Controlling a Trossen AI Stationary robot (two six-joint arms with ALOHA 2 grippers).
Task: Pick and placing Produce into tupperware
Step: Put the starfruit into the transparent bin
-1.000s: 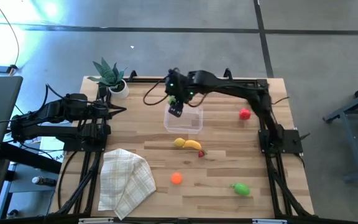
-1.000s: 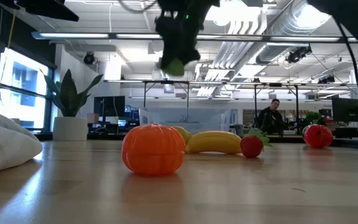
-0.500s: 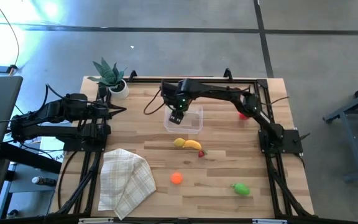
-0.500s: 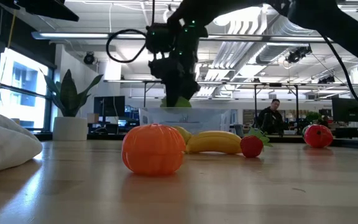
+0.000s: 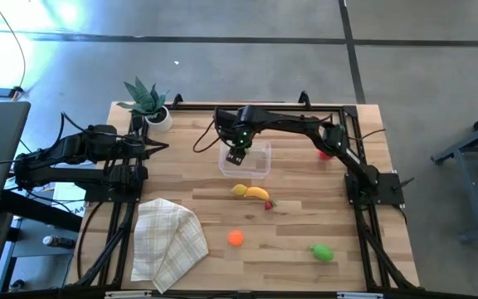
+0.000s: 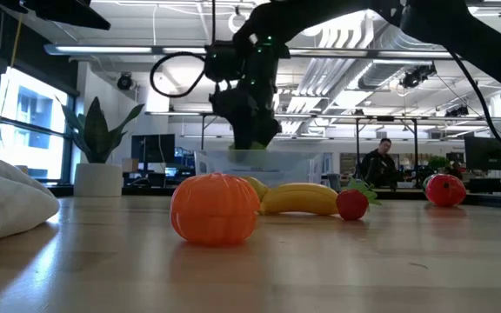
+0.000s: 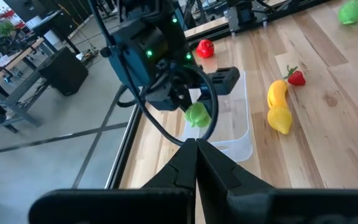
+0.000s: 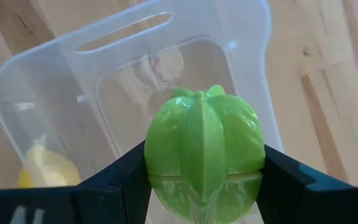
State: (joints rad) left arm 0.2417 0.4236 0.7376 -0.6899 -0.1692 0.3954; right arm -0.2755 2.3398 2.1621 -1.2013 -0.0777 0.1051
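Right now the right gripper [image 5: 236, 153] is hanging over the tupperware [image 5: 252, 164], at the end of it nearest the potted plant [image 5: 147, 102]. Its two dark fingers [image 8: 114, 177] are pressing on both sides of a green ribbed piece of produce [image 8: 202, 149], and the jaws are only as wide as that piece. The green piece is sitting just above the clear box, with the box's floor showing behind it. From the low camera, the piece is reaching the top edge of the box, but I cannot tell if it is touching the box.

The tupperware is lying flat on the wooden table [image 5: 297, 249], near the back edge. A yellow lemon [image 5: 239, 190] and a banana [image 5: 258, 193] are lying together just beside the tupperware, on the side toward the front of the table. A small red strawberry [image 5: 269, 204] is sitting right next to the banana. An orange piece [image 5: 236, 237] is resting farther from the tupperware, toward the front. Another green piece [image 5: 322, 252] is lying well apart from the tupperware, near the front right corner. A red piece [image 7: 204, 47] is sitting out past the tupperware on the right side, partly hidden under the right arm in the top view.

The left gripper [image 7: 194, 149] is waiting over the left part of the table, well apart from the tupperware, and its fingers are pressed together with no gap. A checked cloth [image 5: 167, 241] is lying folded near the front left corner.
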